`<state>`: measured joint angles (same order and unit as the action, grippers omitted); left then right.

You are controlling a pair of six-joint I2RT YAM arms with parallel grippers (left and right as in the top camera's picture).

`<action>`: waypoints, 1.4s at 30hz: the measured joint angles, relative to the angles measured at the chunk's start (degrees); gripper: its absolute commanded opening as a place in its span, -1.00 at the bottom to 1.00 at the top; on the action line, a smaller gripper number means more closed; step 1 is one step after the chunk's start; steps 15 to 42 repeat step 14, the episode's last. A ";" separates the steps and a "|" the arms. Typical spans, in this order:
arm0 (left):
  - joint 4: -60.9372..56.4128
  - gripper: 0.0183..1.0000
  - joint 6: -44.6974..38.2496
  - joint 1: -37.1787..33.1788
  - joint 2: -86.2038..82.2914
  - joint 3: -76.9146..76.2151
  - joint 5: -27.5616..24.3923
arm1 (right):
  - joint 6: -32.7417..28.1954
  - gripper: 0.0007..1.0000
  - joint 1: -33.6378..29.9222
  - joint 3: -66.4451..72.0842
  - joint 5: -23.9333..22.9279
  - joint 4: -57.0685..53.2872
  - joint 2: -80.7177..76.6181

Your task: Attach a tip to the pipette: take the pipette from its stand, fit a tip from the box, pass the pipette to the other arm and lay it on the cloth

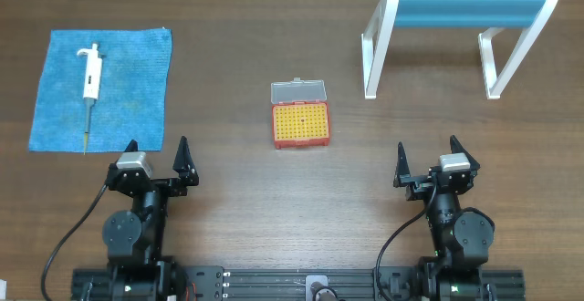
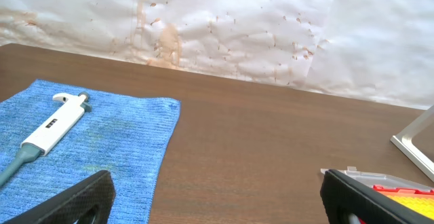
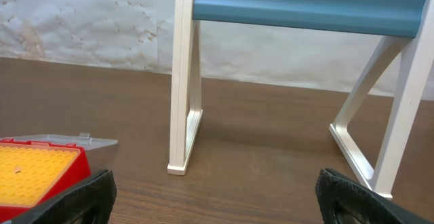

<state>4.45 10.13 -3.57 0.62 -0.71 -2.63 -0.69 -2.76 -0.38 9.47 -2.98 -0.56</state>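
Top view: the pipette (image 1: 90,75) lies flat on the blue cloth (image 1: 137,82) at the far left of the wooden table (image 1: 237,46), with a thin yellow tip on its narrow end, which points toward the arm bases. The tip box (image 1: 300,123) sits mid-table with its clear lid folded back over a red tray of yellow tips. The pipette stand (image 1: 465,9), white legs under a blue bar, is at the far right. The left gripper (image 1: 157,148) sits just short of the cloth's near edge, its fingers spread and holding nothing. The right gripper (image 1: 427,148) is likewise spread and empty, well short of the stand.

Left wrist view: the pipette rests on the cloth, apart from both black fingers (image 2: 81,200). A corner of the tip box and one white stand foot show at the other side.

Right wrist view: the stand is straight ahead and the tip box is off to one side. The parted fingers (image 3: 359,197) touch neither.
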 measured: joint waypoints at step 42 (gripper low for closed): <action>0.00 0.96 0.00 0.00 0.00 0.00 0.00 | 0.02 0.92 0.00 0.00 -0.17 0.00 0.00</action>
